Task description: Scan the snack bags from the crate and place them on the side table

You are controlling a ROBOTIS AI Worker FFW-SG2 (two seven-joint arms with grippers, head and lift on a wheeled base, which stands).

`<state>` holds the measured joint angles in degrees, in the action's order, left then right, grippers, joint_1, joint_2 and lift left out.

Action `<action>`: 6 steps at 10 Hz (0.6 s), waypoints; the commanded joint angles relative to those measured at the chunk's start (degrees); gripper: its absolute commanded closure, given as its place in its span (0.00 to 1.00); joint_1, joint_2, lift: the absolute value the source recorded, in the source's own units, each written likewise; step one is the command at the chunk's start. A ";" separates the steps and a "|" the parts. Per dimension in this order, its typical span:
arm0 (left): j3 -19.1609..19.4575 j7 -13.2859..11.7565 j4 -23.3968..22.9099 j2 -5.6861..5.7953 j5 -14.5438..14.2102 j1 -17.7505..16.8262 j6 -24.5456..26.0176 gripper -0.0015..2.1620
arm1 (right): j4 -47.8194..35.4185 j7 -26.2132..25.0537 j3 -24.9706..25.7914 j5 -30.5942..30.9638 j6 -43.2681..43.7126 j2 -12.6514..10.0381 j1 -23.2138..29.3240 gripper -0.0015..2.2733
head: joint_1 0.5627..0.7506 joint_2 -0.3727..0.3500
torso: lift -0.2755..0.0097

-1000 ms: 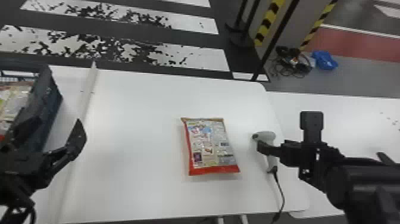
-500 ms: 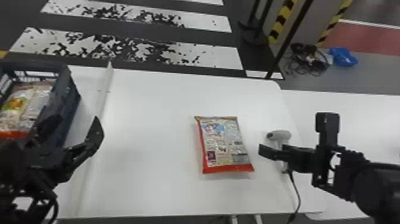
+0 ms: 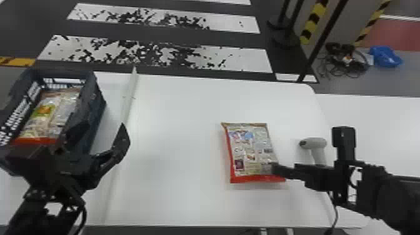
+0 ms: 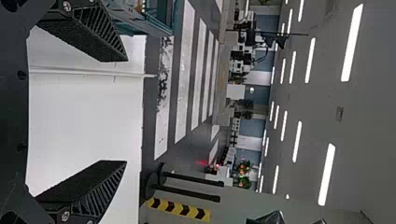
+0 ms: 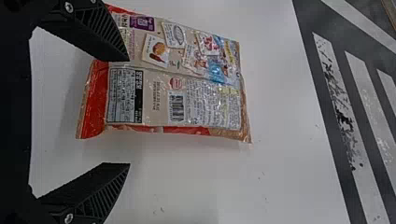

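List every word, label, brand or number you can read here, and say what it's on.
Snack bag on the white table: dense print and a barcode; lettering too small to quote.
Snack bags in the crate: printed, too small to read.
Scanner: no text I can make out.

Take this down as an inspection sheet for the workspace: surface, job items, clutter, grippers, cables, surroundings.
Surface: white table, raised strip beside crate.
Job items: snack bag lying flat, barcode up; more bags in crate; handheld scanner right of snack bag.
Clutter: blue bundle on floor.
Grippers: left gripper open near crate; right gripper open near snack bag, contact unclear.
Cables: scanner cable toward near edge; tangled cables on floor.
Surroundings: white-striped floor, yellow-and-black markings.
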<state>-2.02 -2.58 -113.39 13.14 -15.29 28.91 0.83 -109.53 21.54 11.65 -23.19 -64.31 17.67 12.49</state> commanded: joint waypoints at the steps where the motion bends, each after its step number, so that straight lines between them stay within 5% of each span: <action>1: 0.00 -0.06 0.01 0.05 0.00 0.00 -0.17 0.05 | 2.22 1.13 -1.11 -0.02 0.19 0.00 -1.06 0.04 | 0.70 0.41 | 0.68; 3: -0.08 -0.15 0.01 0.05 0.00 0.00 -0.17 0.05 | 6.00 2.63 -2.95 0.25 2.30 0.00 -3.00 0.05 | 0.70 0.43 | 0.68; 5: -0.17 -0.24 0.01 0.05 0.00 0.18 -0.17 0.05 | 10.13 5.09 -4.53 0.86 6.69 0.00 -4.31 0.33 | 0.70 0.46 | 0.68; 6: -0.08 -0.24 0.01 0.05 0.00 0.35 -0.17 0.05 | 12.41 6.58 -5.06 1.30 7.05 0.00 -5.37 0.58 | 0.70 0.46 | 0.68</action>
<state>-2.12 -2.82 -113.38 13.17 -15.29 29.15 0.66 -98.57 27.89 6.99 -22.14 -57.71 17.67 7.74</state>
